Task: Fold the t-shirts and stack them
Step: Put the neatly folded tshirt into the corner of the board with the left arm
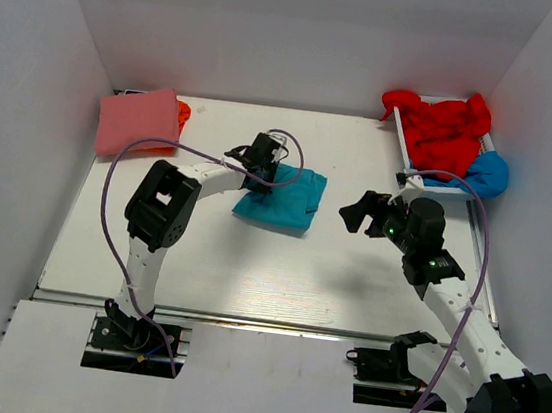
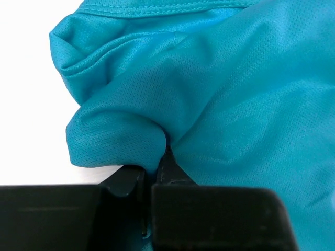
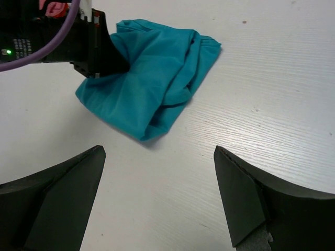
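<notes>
A folded teal t-shirt point(image 1: 283, 200) lies mid-table, also in the left wrist view point(image 2: 220, 94) and the right wrist view point(image 3: 152, 78). My left gripper point(image 1: 260, 169) is shut on a bunched fold at the shirt's left edge point(image 2: 157, 157). My right gripper point(image 1: 361, 215) is open and empty, hovering over bare table to the right of the shirt point(image 3: 159, 157). A folded pink shirt point(image 1: 138, 121) lies on an orange one point(image 1: 182, 111) at the back left. A red shirt point(image 1: 442, 126) and a bright blue one point(image 1: 481, 174) are heaped at the back right.
The red and blue shirts sit in a white tray point(image 1: 401, 139) by the right wall. White walls close the table on the left, back and right. The left arm's body point(image 3: 68, 42) shows beside the teal shirt in the right wrist view.
</notes>
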Robot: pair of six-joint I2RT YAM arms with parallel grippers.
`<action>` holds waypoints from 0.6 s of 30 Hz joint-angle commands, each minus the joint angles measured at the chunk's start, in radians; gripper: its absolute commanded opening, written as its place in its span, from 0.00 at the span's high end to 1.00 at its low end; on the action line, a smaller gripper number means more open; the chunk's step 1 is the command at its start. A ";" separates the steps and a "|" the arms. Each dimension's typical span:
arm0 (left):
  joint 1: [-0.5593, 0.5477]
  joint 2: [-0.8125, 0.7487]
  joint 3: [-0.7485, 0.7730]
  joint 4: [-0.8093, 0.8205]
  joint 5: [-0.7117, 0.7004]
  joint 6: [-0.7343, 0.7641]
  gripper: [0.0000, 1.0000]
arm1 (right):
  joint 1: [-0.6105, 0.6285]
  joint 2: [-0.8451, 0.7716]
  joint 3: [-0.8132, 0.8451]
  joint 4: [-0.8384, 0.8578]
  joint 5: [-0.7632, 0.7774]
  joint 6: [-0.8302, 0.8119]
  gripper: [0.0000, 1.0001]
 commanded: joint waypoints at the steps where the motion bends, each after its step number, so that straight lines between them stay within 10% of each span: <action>1: 0.014 -0.050 -0.008 -0.097 -0.117 0.114 1.00 | 0.003 -0.026 -0.016 -0.026 0.064 -0.050 0.10; 18: 0.092 -0.382 -0.070 0.079 -0.255 0.506 1.00 | -0.002 0.064 -0.060 0.000 0.141 -0.056 0.10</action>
